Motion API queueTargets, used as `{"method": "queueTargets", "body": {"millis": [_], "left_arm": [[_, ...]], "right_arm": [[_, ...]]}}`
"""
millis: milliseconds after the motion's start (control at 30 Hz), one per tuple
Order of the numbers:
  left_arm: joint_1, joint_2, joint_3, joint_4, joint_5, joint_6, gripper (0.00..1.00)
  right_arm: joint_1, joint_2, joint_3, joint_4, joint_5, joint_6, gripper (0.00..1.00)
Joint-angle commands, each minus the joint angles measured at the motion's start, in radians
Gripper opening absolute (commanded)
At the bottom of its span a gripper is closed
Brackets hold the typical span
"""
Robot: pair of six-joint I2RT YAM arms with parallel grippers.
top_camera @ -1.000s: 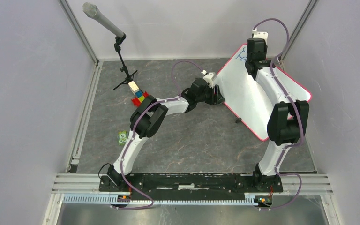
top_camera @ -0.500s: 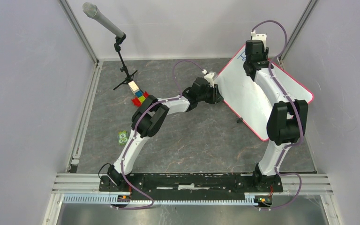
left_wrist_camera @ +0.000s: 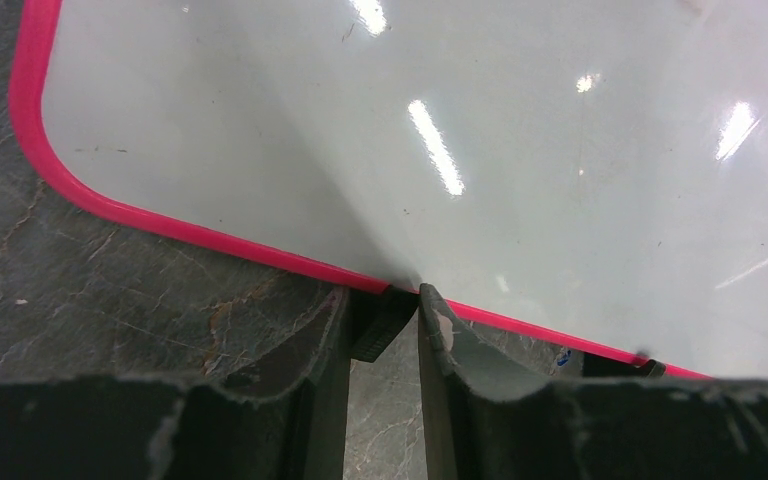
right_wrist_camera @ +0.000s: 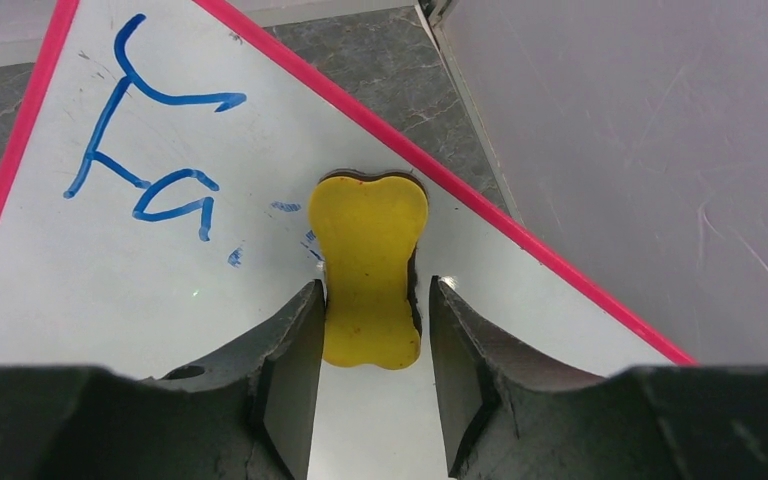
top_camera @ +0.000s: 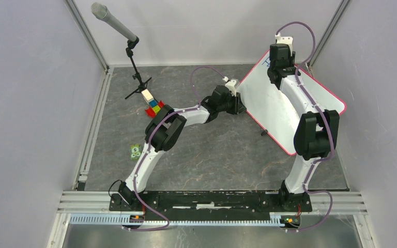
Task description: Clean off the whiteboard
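While the blue handwriting was not yet wiped away, the step in hand was, as I judged it, the stroke of the eraser over it. Well to the left of the whiteboard, the microphone stand and the coloured blocks had no part in this.

At the whiteboard's left edge, the left gripper had its fingers closed on the pink frame, with a small black piece between them. I took this for a hold that stops the board from sliding. The whiteboard itself lay on the bench, on the right arm's side and turned at an angle.

At the whiteboard's far corner, the right gripper had its fingers still open around the yellow eraser at its narrow middle. The eraser sat flat on the white surface, just beside the letters, and a few small blue spots were near it.

To do the step well, the eraser should press evenly and travel across the letters in overlapping passes. It should stop short of the frame, so that it does not catch there. The left hold should be firm during every pass.
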Motion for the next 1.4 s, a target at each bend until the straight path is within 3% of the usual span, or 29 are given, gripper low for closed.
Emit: {"method": "queueTargets", "body": {"millis": [0,233,433,1000,1167,1367], "left_arm": [[-0.024,0.024,0.039,0.005,0.044,-0.008,0.33],[-0.024,0.028,0.045,0.002,0.051,-0.008,0.31],[-0.024,0.035,0.061,-0.014,0.056,-0.008,0.29],[-0.026,0.053,0.101,-0.068,0.023,-0.014,0.26],[-0.026,0.059,0.114,-0.081,0.021,-0.015,0.25],[-0.026,0.060,0.117,-0.084,0.021,-0.016,0.25]], "right_arm": [[0.007,0.013,0.055,0.043,0.028,-0.020,0.48],[0.013,0.041,0.095,0.050,0.028,-0.057,0.53],[0.015,0.060,0.099,0.068,0.023,-0.064,0.35],[0.104,0.254,0.292,0.032,-0.041,-0.031,0.34],[0.092,0.224,0.286,0.014,0.019,-0.031,0.35],[0.040,0.115,0.170,0.025,0.032,0.006,0.35]]}}
